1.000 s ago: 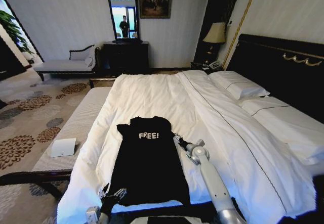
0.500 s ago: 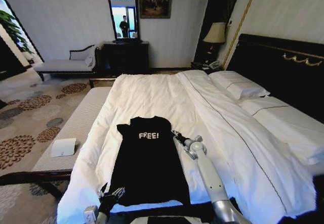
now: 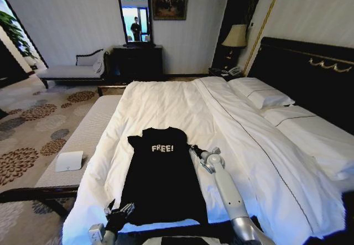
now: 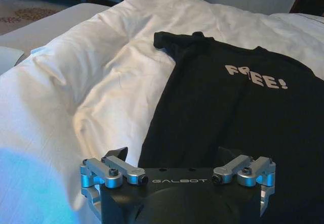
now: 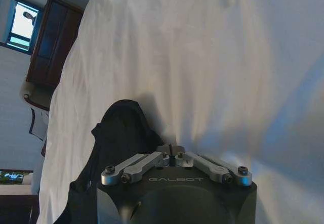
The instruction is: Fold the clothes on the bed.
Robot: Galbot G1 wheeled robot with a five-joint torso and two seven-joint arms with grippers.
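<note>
While the black cotton T-shirt (image 3: 161, 178) lies flat near the white bed's (image 3: 166, 104) foot edge, the left gripper (image 4: 174, 158) gapes open at its hem; the right gripper (image 5: 171, 150) pinches shut by its sleeve.

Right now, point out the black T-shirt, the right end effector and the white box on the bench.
black T-shirt (image 3: 161, 184), head view, middle of the body below the lettering.
right end effector (image 3: 192, 148), head view, fingertips at the shirt's sleeve edge.
white box (image 3: 69, 161), head view, its top face.

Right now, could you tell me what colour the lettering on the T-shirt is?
White lettering on the black T-shirt, clearest in the head view.
</note>
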